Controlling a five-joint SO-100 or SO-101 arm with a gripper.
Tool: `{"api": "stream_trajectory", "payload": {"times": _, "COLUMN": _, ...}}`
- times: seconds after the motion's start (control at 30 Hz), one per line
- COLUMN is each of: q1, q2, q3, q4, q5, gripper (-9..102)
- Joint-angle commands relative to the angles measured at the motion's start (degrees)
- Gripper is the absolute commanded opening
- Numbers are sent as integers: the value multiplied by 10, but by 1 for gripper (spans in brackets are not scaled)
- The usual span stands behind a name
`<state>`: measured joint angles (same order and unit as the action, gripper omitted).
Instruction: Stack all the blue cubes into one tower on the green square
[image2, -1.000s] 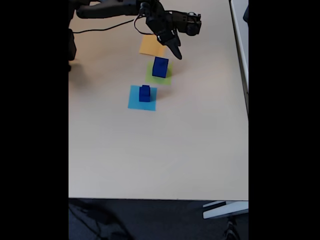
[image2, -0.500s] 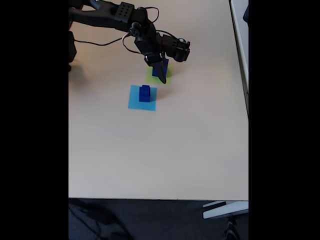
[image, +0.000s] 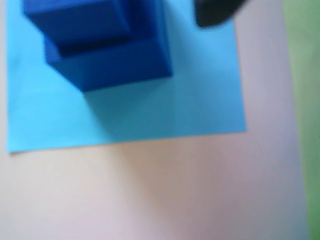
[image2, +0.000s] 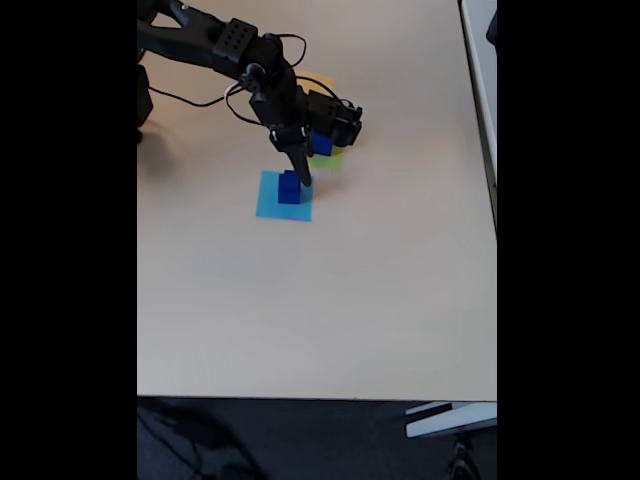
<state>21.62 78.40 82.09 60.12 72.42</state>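
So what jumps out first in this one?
The black arm reaching from the table's top left in the fixed view, its gripper down beside a small stack of blue cubes on the light-blue square. Just behind it, another blue cube sits on the green square. The wrist view shows the stack up close, a smaller cube atop a larger one.

Two dark blue cubes (image: 105, 50) are stacked, smaller on larger, upright on a light-blue paper square. Another blue cube (image2: 322, 144) is seen on the green square (image2: 330, 158) nearby.
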Motion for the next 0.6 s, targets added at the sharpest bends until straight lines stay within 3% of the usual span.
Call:
{"api": "stream_trajectory", "payload": {"times": 0.0, "q1": 0, "q2": 54, "q3": 6, "q4": -14, "q5": -4, "gripper": 28}}
{"api": "stream_trajectory", "payload": {"times": 0.57, "q1": 26, "q2": 65, "q3": 57, "q4": -36, "q5": -37, "gripper": 26}}
